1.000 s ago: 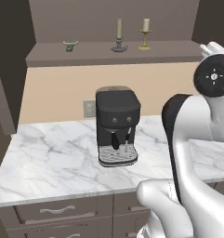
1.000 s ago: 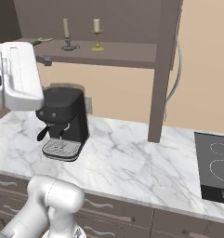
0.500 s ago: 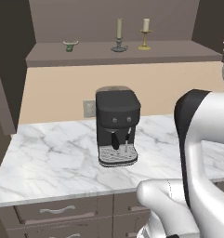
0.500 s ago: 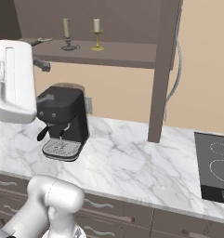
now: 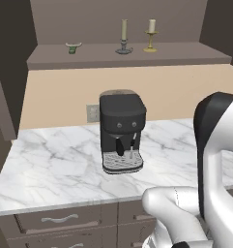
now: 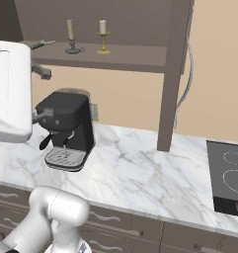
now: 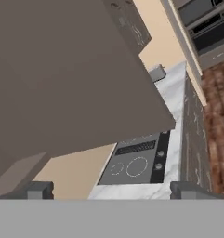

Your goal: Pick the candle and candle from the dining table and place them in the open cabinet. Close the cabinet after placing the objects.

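Observation:
Both candles stand on the shelf of the open cabinet [image 5: 137, 55]. The olive-beige candle [image 5: 123, 34] [image 6: 70, 32] is on a dark dish base. Right of it is the paler cream candle [image 5: 152, 26] [image 6: 102, 28] on a gold holder. My gripper [image 7: 112, 190] [image 6: 41, 94] is open with nothing between its fingers. It hangs at the left of the right base view, below and left of the candles, apart from them. In the hand view it faces a dark brown cabinet panel [image 7: 71, 69]. The dining table is out of view.
A small green-handled tool [image 5: 73, 47] sits at the shelf's left end. A black coffee machine [image 5: 120, 131] [image 6: 66, 128] stands on the marble counter [image 5: 55, 164] below. A dark cabinet panel [image 6: 175, 74] reaches down to the counter. A cooktop [image 6: 229, 175] [image 7: 132, 167] lies to the right.
The hand has swung right, out of the left base view, where only the big arm link remains. In the right base view it has sunk slightly. The jaws stay wide open.

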You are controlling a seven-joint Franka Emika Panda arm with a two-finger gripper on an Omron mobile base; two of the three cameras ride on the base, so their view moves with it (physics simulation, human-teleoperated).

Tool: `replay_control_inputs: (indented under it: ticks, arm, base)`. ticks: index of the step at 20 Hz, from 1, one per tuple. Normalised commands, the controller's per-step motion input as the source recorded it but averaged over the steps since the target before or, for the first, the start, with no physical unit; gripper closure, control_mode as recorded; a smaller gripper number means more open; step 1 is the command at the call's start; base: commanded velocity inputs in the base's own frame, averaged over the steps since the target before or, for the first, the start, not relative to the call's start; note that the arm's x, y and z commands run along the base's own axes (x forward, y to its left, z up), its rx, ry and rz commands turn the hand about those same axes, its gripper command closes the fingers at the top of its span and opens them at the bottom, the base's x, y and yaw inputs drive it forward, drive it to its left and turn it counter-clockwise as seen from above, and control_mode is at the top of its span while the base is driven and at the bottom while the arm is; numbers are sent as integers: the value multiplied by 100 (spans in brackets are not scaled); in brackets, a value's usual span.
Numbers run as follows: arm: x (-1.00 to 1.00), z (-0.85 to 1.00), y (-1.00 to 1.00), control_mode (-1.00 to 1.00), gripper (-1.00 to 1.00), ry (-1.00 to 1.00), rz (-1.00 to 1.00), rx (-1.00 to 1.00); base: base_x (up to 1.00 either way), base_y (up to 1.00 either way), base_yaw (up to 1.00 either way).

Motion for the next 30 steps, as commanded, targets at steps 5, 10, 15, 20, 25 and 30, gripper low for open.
replay_control_inputs:
  ticks: [5, 10, 15, 20, 25, 30]
  arm:
    - [-21, 0, -13, -100, -100, -3, -5, 3]
    - [-18, -1, -11, -100, -100, -7, -5, 1]
    - [-12, 0, -18, -100, -100, -14, -7, 1]
    - [-14, 0, -27, -100, -100, -20, -12, 2]
    - [-15, 0, -34, -100, -100, -28, -1, 2]
    - [-6, 0, -34, -100, -100, -18, -3, 5]
  base:
    - [0, 0, 0]
    - [0, 0, 0]
    - [0, 0, 0]
    - [0, 0, 0]
    - [0, 0, 0]
    - [0, 0, 0]
